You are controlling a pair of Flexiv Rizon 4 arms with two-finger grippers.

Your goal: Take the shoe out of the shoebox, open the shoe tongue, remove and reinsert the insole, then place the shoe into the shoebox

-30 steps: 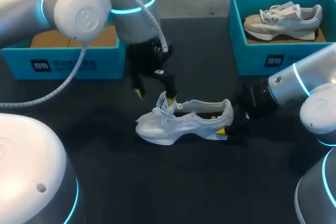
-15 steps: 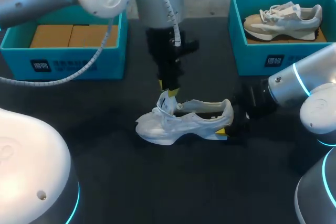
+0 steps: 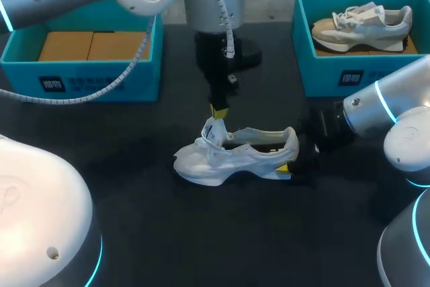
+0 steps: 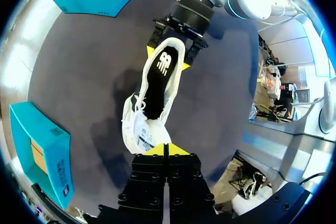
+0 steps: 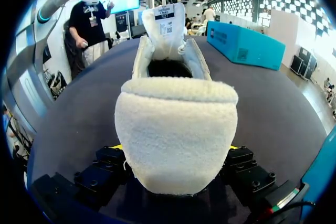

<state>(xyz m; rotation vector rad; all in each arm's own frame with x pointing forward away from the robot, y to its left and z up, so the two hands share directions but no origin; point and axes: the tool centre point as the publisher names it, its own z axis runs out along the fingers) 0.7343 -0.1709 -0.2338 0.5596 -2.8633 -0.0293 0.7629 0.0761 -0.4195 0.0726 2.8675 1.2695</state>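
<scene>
Opening the shoe tongue

The left gripper (image 3: 219, 113) is shut and empty above the soft white tongue (image 3: 213, 131). The right gripper (image 3: 290, 166) squeezes the heel of the white sneaker (image 3: 232, 159) on the black table (image 3: 201, 233) and should hold firm.

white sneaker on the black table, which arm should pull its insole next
Left, probably: the left gripper is empty above the tongue, while the right gripper clamps the white sneaker's heel.
</scene>
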